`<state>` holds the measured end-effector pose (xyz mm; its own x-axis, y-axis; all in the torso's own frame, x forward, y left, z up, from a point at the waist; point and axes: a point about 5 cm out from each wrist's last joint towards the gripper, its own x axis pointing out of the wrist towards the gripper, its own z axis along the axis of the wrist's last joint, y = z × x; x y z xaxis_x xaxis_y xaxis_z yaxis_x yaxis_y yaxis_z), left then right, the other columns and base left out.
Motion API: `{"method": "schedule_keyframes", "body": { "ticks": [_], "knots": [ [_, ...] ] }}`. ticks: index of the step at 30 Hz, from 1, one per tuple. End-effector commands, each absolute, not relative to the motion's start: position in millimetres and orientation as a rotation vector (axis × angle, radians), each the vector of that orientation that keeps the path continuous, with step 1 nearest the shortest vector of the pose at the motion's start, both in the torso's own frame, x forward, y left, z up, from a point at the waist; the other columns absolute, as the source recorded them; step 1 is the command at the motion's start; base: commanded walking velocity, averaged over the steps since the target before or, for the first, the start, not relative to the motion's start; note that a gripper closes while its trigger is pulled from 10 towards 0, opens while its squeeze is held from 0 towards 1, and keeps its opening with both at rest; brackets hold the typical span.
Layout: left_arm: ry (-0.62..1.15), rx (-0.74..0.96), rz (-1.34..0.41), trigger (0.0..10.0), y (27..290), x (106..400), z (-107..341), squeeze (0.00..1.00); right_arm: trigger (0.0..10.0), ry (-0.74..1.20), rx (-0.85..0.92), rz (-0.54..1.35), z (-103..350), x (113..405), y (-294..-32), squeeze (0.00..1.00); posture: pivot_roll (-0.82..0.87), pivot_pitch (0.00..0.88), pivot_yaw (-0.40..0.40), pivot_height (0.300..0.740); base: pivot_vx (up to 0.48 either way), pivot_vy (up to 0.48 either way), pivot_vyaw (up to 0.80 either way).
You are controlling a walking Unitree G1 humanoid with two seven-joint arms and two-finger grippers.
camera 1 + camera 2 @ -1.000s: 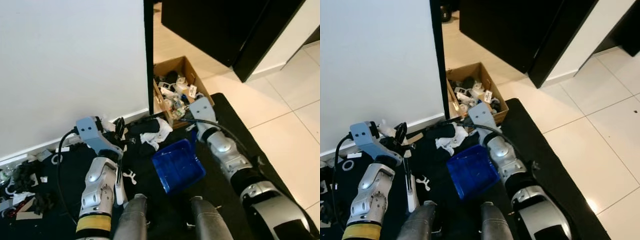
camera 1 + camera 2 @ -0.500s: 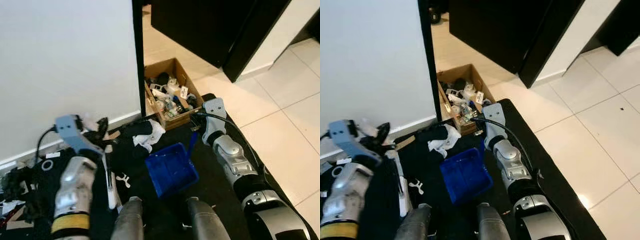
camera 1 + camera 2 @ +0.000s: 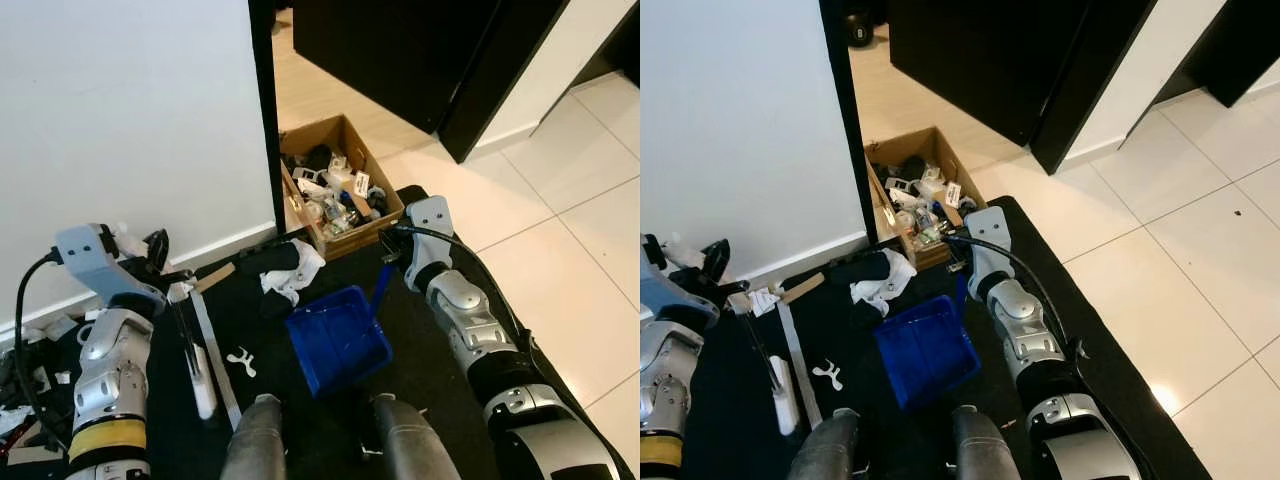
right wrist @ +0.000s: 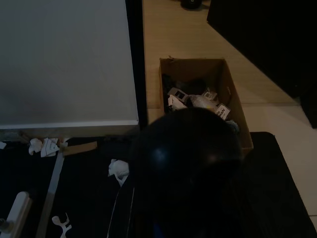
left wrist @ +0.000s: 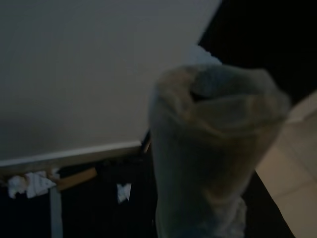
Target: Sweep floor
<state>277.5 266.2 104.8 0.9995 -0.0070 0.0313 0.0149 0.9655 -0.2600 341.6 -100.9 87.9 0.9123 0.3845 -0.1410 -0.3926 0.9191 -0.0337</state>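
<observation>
Change: your view has swung right; the blue dustpan (image 3: 338, 338) stays on the black mat (image 3: 730, 420).
Right gripper (image 3: 392, 262): at its handle, grip unclear.
Left gripper (image 3: 160, 262): holding the brush.
Litter: white scraps (image 3: 240, 360) await sweeping.

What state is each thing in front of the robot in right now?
Blue dustpan: flat on the black mat, nothing visible in it.
Cardboard box: open, full of clutter.
White crumpled cloth: loose on the mat beside the dustpan.
Brush: held by the left gripper, its head at the mat.
Right end effector: at the dustpan's handle; its grip is hidden.
Left end effector: raised near the wall.
</observation>
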Motion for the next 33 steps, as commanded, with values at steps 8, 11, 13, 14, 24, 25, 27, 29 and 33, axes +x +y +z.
{"method": "schedule_keyframes", "body": {
  "ticks": [8, 11, 13, 14, 24, 25, 27, 29, 33],
  "knots": [
    [0.102, -0.388, -0.174, 10.0, 214.0, 279.7, 70.9, 0.0, 10.0, 0.292, 0.024, 0.409, 58.4, 326.3, -97.3, 0.0, -0.02, 0.266, -0.035, 0.74, 0.0, 0.0, 0.0],
    [0.105, -0.448, -0.271, 10.0, 188.1, 279.1, 72.7, 0.0, 10.0, 0.291, 0.027, 0.401, 59.5, 326.5, -99.7, 0.0, -0.03, 0.268, -0.032, 0.74, 0.0, 0.0, 0.0],
    [0.106, -0.459, -0.297, 10.0, 182.1, 278.3, 73.4, 0.0, 10.0, 0.291, 0.028, 0.399, 59.6, 326.6, -100.3, 0.0, -0.03, 0.268, -0.032, 0.74, 0.0, 0.0, 0.0],
    [0.107, -0.464, -0.313, 10.0, 178.9, 277.8, 73.6, 0.0, 10.0, 0.291, 0.028, 0.397, 59.8, 326.7, -100.7, 0.0, -0.03, 0.268, -0.032, 0.74, 0.0, 0.0, 0.0],
    [0.001, -0.573, -0.541, 10.0, 126.0, 270.6, 114.5, 0.0, 10.0, 0.295, 0.028, 0.397, 60.9, 328.1, -99.4, 0.0, -0.01, 0.266, -0.039, 0.74, 0.0, 0.0, 0.0],
    [-0.009, -0.582, -0.555, 10.0, 123.1, 270.3, 118.5, 0.0, 10.0, 0.295, 0.028, 0.398, 61.0, 328.2, -99.1, 0.0, -0.01, 0.264, -0.04, 0.74, 0.0, 0.0, 0.0],
    [-0.033, -0.6, -0.589, 10.0, 118.0, 268.8, 128.4, 0.0, 10.0, 0.295, 0.029, 0.4, 61.2, 328.1, -98.5, 0.0, -0.01, 0.261, -0.041, 0.74, 0.0, 0.0, 0.0],
    [-0.054, -0.61, -0.608, 10.0, 117.3, 267.9, 135.5, 0.0, 10.0, 0.294, 0.029, 0.402, 61.4, 328.1, -98.2, 0.0, -0.01, 0.261, -0.041, 0.74, 0.0, 0.0, 0.0],
    [-0.113, -0.595, -0.592, 10.0, 135.6, 265.9, 152.3, 0.0, 10.0, 0.294, 0.029, 0.403, 61.6, 328.4, -98.1, 0.0, 0.0, 0.257, -0.038, 0.74, 0.0, 0.0, 0.0]
  ]
}}
